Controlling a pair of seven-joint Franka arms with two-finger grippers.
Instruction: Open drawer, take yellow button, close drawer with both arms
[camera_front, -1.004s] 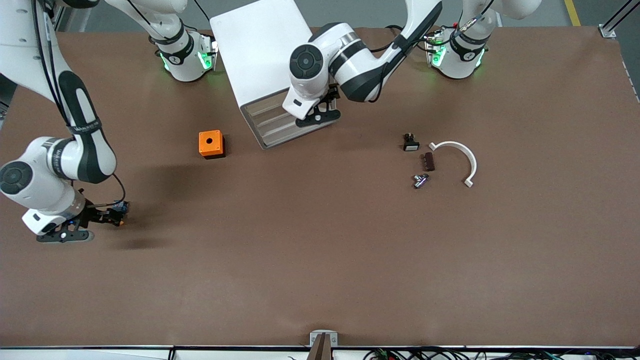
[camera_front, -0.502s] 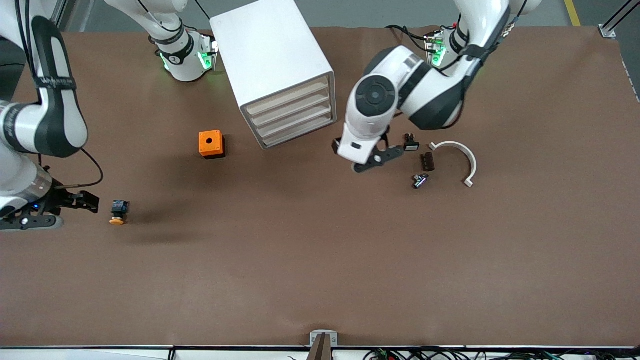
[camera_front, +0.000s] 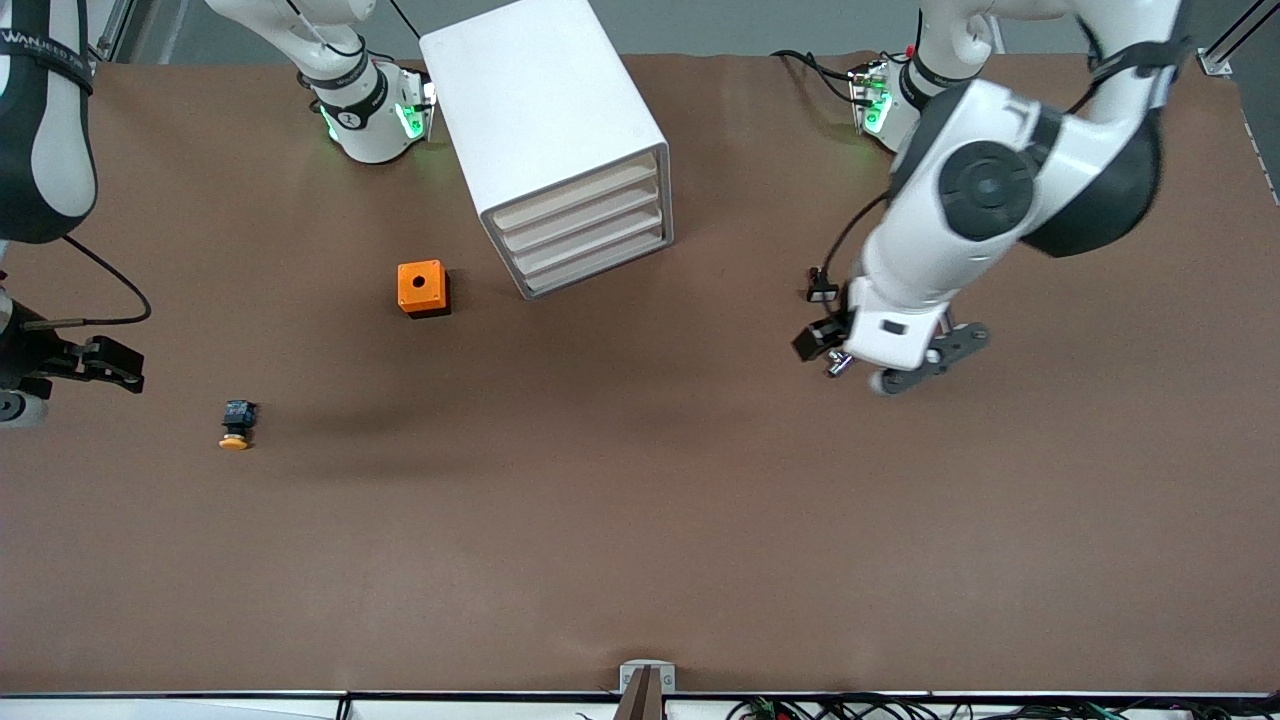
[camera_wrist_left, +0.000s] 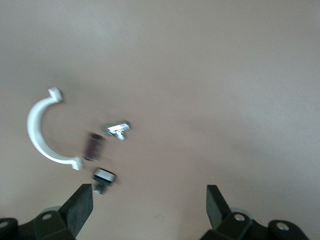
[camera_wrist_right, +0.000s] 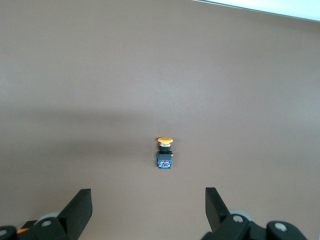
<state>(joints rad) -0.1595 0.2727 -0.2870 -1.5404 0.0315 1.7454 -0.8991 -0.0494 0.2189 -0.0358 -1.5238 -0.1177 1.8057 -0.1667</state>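
Note:
The drawer (camera_front: 580, 196), uppermost of four in the white cabinet (camera_front: 540, 110), sits flush with the others. The button (camera_front: 235, 425) lies on its side on the brown table near the right arm's end; it shows in the right wrist view (camera_wrist_right: 165, 153), orange cap and black-and-blue body. My right gripper (camera_front: 110, 362) is open and empty, apart from the button and closer to the table's end; its jaws stand wide in its wrist view (camera_wrist_right: 148, 212). My left gripper (camera_front: 815, 342) is open and empty over the small parts (camera_wrist_left: 150, 212).
An orange cube with a hole (camera_front: 421, 287) stands beside the cabinet. Under the left hand lie a black-and-white part (camera_wrist_left: 103, 177), a brown piece (camera_wrist_left: 93, 146), a metal fitting (camera_wrist_left: 118, 130) and a curved white clamp (camera_wrist_left: 37, 131).
My right gripper let go of the button on the table and drew away toward the table's end. My left arm left the cabinet front and swung over the small parts.

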